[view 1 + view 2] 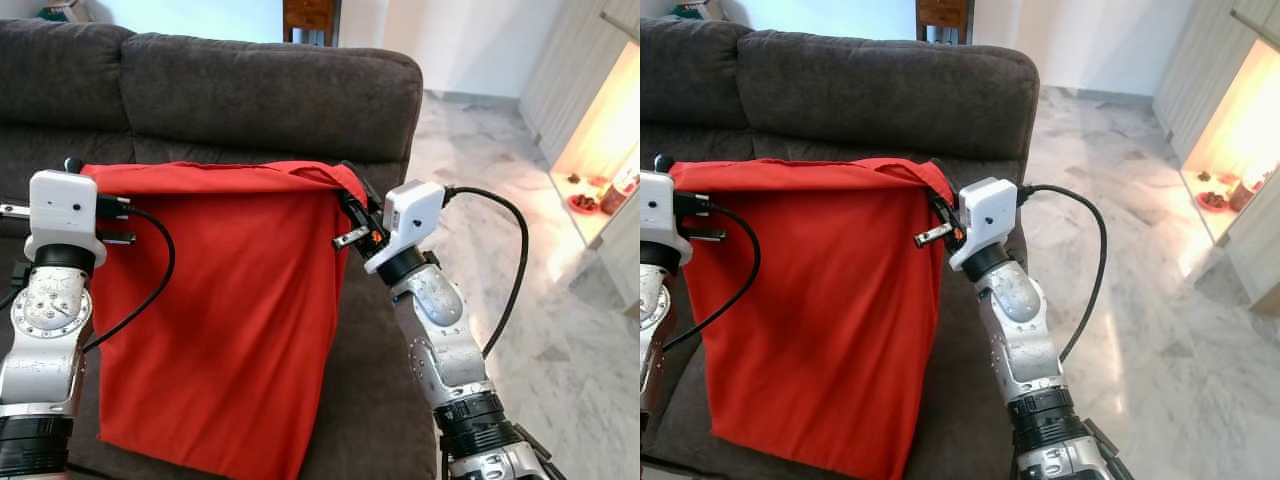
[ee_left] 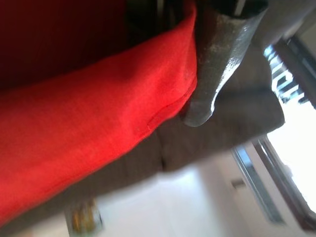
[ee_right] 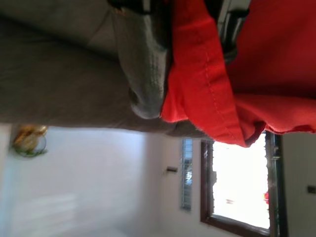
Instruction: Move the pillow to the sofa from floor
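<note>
While both arms reach forward at chest height, one red pillow (image 1: 220,320) hangs between them like a slack sheet, its top edge stretched roughly level and its body drooping down in front of the sofa (image 1: 260,95). One dark grey sofa stands ahead, with two back cushions visible side by side, and the pillow's lower corner reaches down to the seat area, though whether it actually rests on the seat cannot be told. Two grippers are at work. At the pillow's upper left corner is the left gripper (image 2: 197,74); in the left wrist view one grey textured finger (image 2: 217,59) lies pressed against the red hem with the fabric tucked in beside it, so the jaws are closed on the cloth. At the upper right corner, where the fabric bunches into a small fold, is the right gripper (image 3: 170,64); the right wrist view shows one grey finger (image 3: 143,64) tight against the stitched red edge, so this hand too is clamped on the pillow. Two black cables show, one looping from each wrist. Pale marble floor (image 1: 520,290) runs off to the right of the sofa, and one wooden piece of furniture (image 1: 308,18) stands beyond the sofa back.
</note>
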You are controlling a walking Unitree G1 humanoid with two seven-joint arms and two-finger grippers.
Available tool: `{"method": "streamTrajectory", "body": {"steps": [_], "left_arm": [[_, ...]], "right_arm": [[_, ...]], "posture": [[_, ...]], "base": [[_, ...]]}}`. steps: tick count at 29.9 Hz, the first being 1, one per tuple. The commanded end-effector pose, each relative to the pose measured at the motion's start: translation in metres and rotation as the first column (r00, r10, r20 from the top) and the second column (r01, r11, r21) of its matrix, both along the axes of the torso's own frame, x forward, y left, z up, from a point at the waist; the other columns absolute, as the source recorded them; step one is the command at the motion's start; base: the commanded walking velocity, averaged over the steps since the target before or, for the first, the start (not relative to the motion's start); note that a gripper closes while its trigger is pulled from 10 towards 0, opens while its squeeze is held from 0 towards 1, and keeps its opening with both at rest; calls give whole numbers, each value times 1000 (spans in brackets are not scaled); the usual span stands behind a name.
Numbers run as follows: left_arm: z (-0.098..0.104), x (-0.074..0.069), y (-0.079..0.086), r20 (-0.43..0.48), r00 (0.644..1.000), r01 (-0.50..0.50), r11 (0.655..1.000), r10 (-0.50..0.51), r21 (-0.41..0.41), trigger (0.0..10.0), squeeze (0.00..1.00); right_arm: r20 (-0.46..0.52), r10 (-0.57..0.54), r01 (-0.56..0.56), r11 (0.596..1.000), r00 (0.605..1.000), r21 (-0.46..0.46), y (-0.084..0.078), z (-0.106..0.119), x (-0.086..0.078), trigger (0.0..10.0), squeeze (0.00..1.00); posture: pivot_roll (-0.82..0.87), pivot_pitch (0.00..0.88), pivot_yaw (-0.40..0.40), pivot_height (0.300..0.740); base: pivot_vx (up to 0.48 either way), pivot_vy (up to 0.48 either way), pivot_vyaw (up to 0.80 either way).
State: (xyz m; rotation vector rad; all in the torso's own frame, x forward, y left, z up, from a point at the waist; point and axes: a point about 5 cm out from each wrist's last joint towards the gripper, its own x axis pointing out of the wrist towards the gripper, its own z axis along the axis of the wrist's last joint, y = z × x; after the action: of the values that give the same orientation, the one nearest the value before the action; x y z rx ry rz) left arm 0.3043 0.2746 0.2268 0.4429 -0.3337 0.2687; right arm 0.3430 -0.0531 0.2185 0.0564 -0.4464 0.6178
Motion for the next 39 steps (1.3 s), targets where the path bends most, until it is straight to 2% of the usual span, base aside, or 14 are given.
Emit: {"method": "streamTrajectory", "body": {"steps": [1,2,7,12,21,22,23,24,33,34,35,36,39], "left_arm": [[-18,3,-7,-102,993,55,998,-54,2,10000,0],[-32,2,-14,-160,983,90,996,-87,13,10000,0],[-44,1,-21,-215,973,101,994,-88,50,10000,0],[-59,2,-35,-283,951,146,987,-121,71,10000,0],[-67,4,-44,-315,937,183,981,-155,63,10000,0],[-68,4,-45,-317,935,188,980,-160,60,10000,847],[-68,4,-45,-317,935,188,980,-160,60,10000,847],[-69,3,-47,-320,933,192,980,-164,56,10000,1000],[-71,2,-53,-327,927,211,976,-186,45,10000,1000],[-72,2,-53,-328,926,214,976,-188,43,10000,1000],[-73,2,-53,-330,925,214,976,-189,41,10000,1000],[-73,2,-53,-330,925,214,976,-188,41,10000,1000],[-81,1,-52,-358,914,210,977,-188,22,10000,1000]], "right_arm": [[-46,-71,70,997,996,-26,-16,-15,5,10000,0],[-107,-91,84,994,990,-72,-19,-34,6,10000,0],[-187,-119,98,988,975,-115,-24,-54,6,10000,0],[-294,-197,153,974,935,-168,-35,-86,6,10000,0],[-330,-203,141,969,922,-203,-37,-100,4,10000,0],[-328,-186,126,973,926,-194,-36,-100,2,10000,306],[-328,-186,126,973,926,-194,-36,-100,2,10000,306],[-323,-174,115,974,930,-193,-34,-100,2,10000,1000],[-295,-150,96,977,944,-188,-29,-97,1,10000,1000],[-296,-162,106,975,941,-197,-30,-98,2,10000,898],[-296,-172,115,973,939,-202,-31,-99,2,10000,722],[-296,-179,121,971,938,-205,-31,-99,2,10000,0],[-325,-255,187,956,911,-225,-44,-108,4,10000,0]], "posture": [[130,76,-3,740],[130,74,-3,740],[128,79,-5,740],[137,78,-7,740],[135,95,-1,740],[134,100,0,740],[134,100,0,740],[133,103,1,740],[139,114,0,740],[139,115,0,740],[139,115,0,740],[139,115,0,740],[143,115,-1,740]], "base": [[0,0,0],[0,0,0],[0,0,0],[0,0,0],[0,0,0],[0,0,0],[0,0,0],[0,0,0],[0,0,0],[0,0,0],[0,0,0],[0,0,0],[0,0,0]]}}
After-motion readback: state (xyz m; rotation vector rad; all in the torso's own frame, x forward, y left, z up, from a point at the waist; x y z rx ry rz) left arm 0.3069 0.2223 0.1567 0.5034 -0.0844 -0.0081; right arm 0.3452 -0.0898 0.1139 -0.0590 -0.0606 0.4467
